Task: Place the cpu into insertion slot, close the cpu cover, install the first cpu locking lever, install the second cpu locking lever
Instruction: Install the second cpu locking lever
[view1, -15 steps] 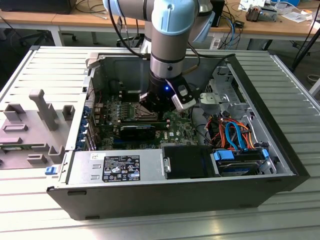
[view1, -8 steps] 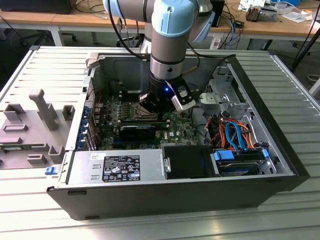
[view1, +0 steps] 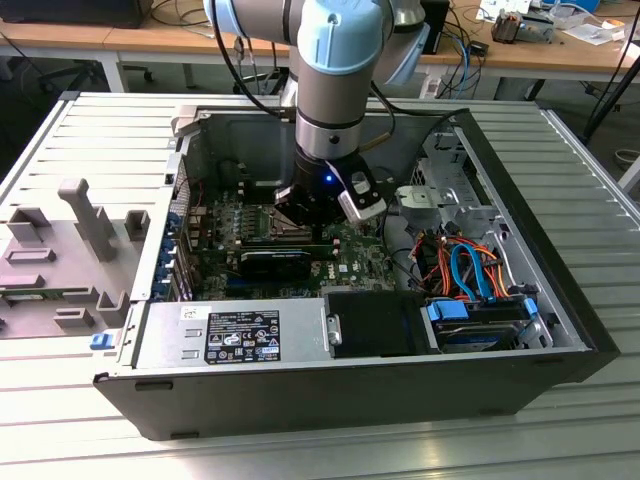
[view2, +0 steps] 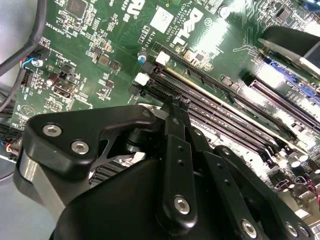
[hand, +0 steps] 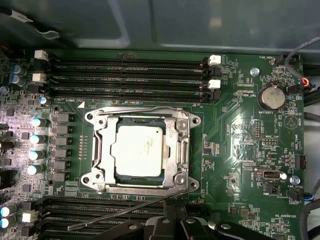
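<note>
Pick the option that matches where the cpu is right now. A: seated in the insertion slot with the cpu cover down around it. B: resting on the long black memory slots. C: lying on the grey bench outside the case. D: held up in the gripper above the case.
A: in the first wrist view the cpu lies flat in the insertion slot, its silver top showing through the window of the lowered cpu cover.

A silver-grey cylindrical robot arm (view1: 325, 95) with pale blue joint caps is showing in the exterior view, a black cable trailing beside it and a small blue light glowing on its black wrist. In the second wrist view, a matte black gripper (view2: 178, 102) of angular linkage plates is showing round silver screw heads.
</note>
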